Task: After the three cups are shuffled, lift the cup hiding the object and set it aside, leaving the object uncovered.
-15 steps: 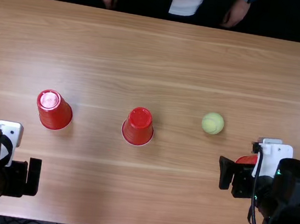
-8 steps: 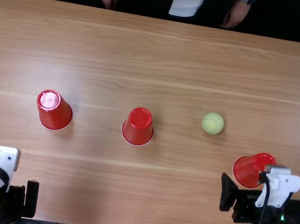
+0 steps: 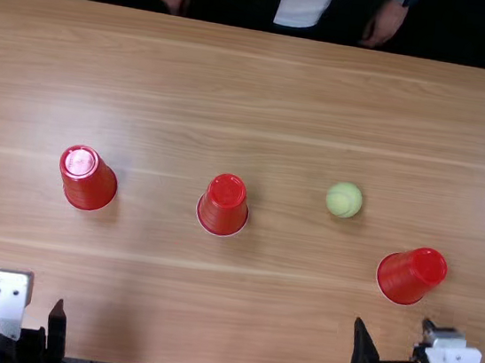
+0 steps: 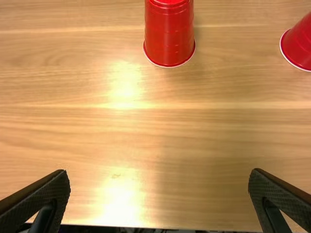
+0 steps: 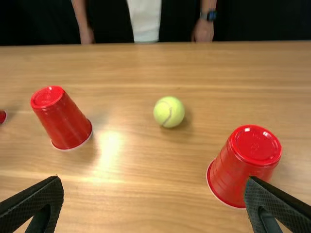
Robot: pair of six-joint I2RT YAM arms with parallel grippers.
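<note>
At 3 o'clock from the middle cup (image 3: 223, 204) the tennis ball (image 3: 344, 199) lies uncovered on the worktop (image 3: 255, 85), the third cup (image 3: 410, 274) stands mouth-down at the ball's 5 o'clock, and the left jaws and right jaws both gape wide and empty by the near edge. Each cup looks light, thin-walled and slick, likely to buckle under a hard squeeze, so a gentle pinch across its tapered wall suits. The top view lays out the row's spacing, while the right wrist view gives the cups' taper and the ball's seam.
</note>
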